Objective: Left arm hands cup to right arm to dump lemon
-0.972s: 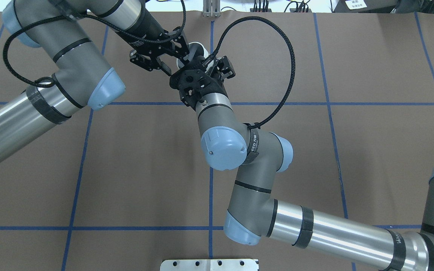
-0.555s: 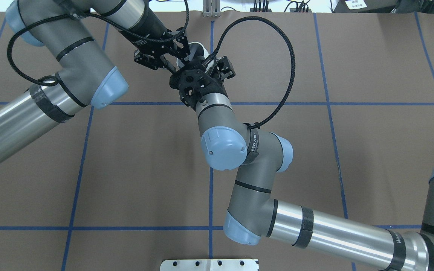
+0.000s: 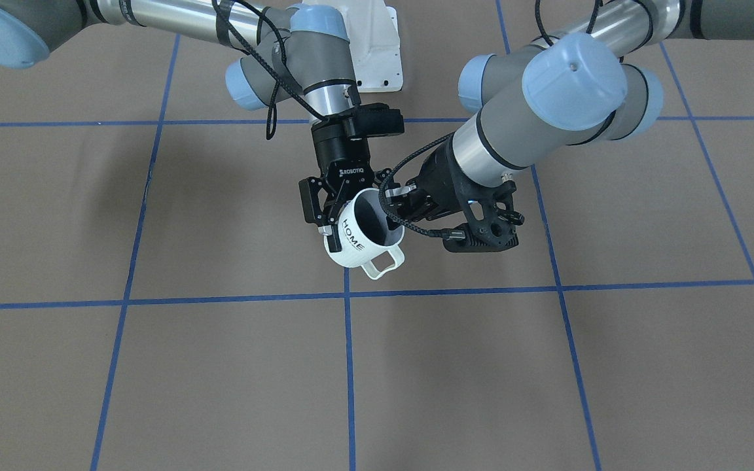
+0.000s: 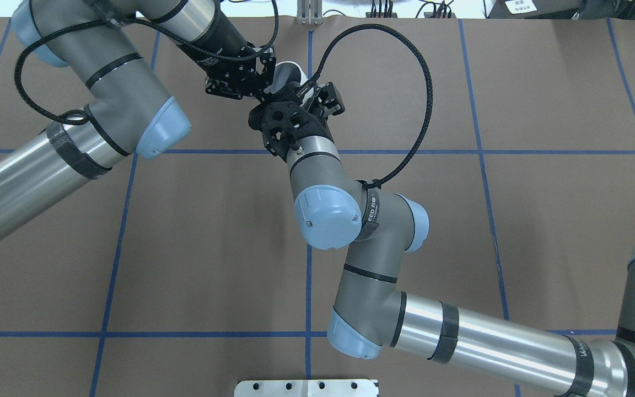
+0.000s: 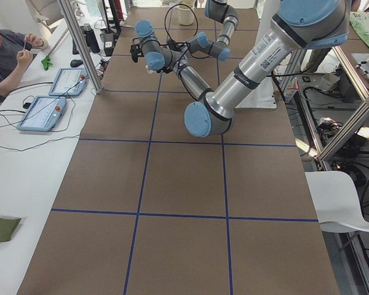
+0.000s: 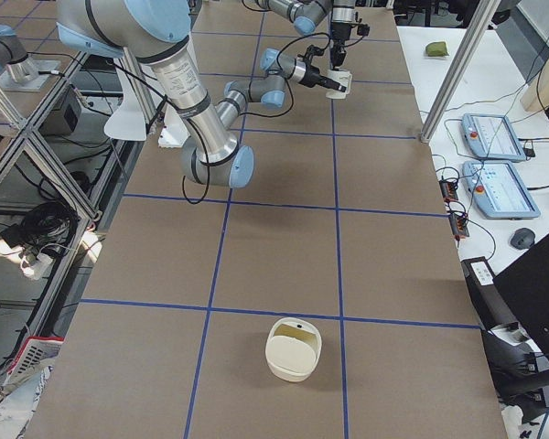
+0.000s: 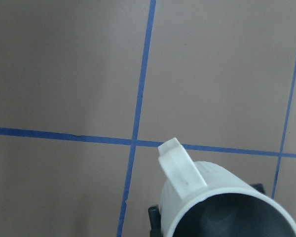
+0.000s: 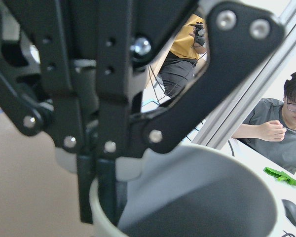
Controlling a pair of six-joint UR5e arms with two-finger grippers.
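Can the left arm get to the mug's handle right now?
Probably yes. The handle juts out bare; the right end effector grips the rim of the cup away from it, and the left end effector sits close by.

Brown table, blue tape grid, cream round container standing toward the robot's right end

**Item:** cream-white ceramic mug, grey inside, with black "HOME" lettering on its side and a squarish loop handle.

**State:** carried in the air, resting on nothing.

**Pose:** tilted. In the front-facing view its mouth turns up and toward the right, and the handle sits at the lower edge, nearest that camera.

**Hold:** the right gripper pinches the wall on the lettered side.

**Contents:** the inner floor is hidden, so they cannot be told.
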